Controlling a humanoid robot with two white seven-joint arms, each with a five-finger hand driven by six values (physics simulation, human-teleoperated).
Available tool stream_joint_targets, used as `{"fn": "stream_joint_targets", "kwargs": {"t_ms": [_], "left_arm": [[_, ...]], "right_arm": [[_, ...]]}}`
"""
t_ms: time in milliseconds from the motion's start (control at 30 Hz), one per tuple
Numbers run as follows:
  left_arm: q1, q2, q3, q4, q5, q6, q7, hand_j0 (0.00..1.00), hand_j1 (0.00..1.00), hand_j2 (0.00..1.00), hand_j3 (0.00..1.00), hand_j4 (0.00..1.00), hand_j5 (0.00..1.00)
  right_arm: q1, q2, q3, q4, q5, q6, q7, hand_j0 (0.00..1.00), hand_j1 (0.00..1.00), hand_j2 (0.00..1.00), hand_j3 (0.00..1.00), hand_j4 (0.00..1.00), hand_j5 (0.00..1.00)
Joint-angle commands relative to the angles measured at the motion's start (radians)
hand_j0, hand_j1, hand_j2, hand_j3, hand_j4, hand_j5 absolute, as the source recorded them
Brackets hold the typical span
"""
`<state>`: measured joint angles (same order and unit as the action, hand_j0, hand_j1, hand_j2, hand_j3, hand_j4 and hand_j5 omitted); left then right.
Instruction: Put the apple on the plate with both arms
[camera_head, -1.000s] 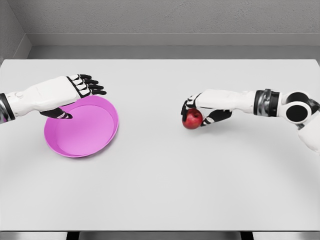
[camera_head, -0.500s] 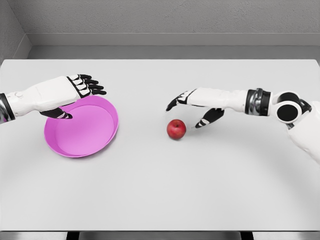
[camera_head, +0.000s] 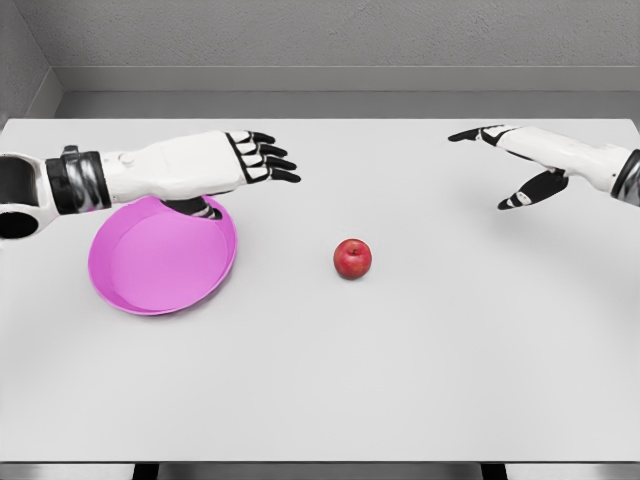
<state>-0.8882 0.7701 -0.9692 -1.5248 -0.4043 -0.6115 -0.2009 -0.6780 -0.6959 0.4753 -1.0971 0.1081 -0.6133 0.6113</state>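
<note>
Apple (camera_head: 352, 258) loose on desk (camera_head: 400, 380), mid-scene, right of plate (camera_head: 160, 265), not touching it. Left hand (camera_head: 225, 160) over plate's far rim, fingers spread, empty. Right hand (camera_head: 525, 165) far right, spread, empty. Risk: round apple rolls if nudged off-centre; low reach clips plate.

There is one apple (camera_head: 352, 258), red, and it lies on the one table (camera_head: 400, 380), which is white. There is one plate (camera_head: 150, 275), pink in colour. Two hands are in view: one left hand (camera_head: 235, 165) and one right hand (camera_head: 515, 165). Each hand comes on its own white arm, so the arms are two as well. On the left hand four dark fingers can be counted; on the right hand the fingers cannot be counted with certainty.
</note>
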Motion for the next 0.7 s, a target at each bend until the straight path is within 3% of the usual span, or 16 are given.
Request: {"fn": "stream_joint_targets", "kwargs": {"t_ms": [0, 167, 233, 267, 533, 567, 667], "left_arm": [[-0.002, -0.106, -0.068, 0.011, 0.013, 0.001, -0.008, 1.00, 1.00, 1.00, 1.00, 1.00, 1.00], [-0.012, -0.170, -0.103, 0.015, 0.001, 0.001, -0.032, 1.00, 1.00, 1.00, 1.00, 1.00, 1.00], [-0.034, -0.215, -0.135, 0.014, -0.005, 0.001, -0.153, 1.00, 1.00, 1.00, 1.00, 1.00, 1.00], [-0.035, -0.221, -0.135, 0.014, -0.005, 0.001, -0.175, 1.00, 1.00, 1.00, 1.00, 1.00, 1.00], [-0.068, -0.292, -0.137, 0.017, -0.002, 0.001, -0.221, 1.00, 1.00, 1.00, 1.00, 1.00, 1.00], [-0.068, -0.292, -0.137, 0.028, -0.005, 0.001, -0.221, 1.00, 1.00, 1.00, 1.00, 1.00, 1.00], [-0.072, -0.310, -0.137, 0.164, -0.010, 0.001, -0.219, 1.00, 1.00, 1.00, 1.00, 1.00, 1.00]], "right_arm": [[0.000, -0.002, -0.003, -0.004, -0.007, 0.002, 0.000, 1.00, 1.00, 1.00, 1.00, 1.00, 1.00], [0.002, -0.001, -0.003, -0.007, -0.007, 0.002, 0.000, 1.00, 1.00, 1.00, 1.00, 1.00, 1.00], [0.003, -0.001, -0.003, -0.007, -0.007, 0.002, 0.000, 1.00, 1.00, 1.00, 1.00, 1.00, 1.00], [0.002, -0.001, -0.003, -0.007, -0.007, 0.002, 0.000, 1.00, 1.00, 1.00, 1.00, 1.00, 1.00], [0.002, -0.001, -0.003, -0.009, -0.007, 0.002, 0.000, 1.00, 1.00, 1.00, 1.00, 1.00, 1.00], [0.000, -0.001, -0.003, -0.007, -0.007, 0.002, 0.000, 1.00, 1.00, 1.00, 1.00, 1.00, 1.00], [0.002, -0.001, -0.003, -0.007, -0.007, 0.002, 0.000, 1.00, 1.00, 1.00, 1.00, 1.00, 1.00]]}}
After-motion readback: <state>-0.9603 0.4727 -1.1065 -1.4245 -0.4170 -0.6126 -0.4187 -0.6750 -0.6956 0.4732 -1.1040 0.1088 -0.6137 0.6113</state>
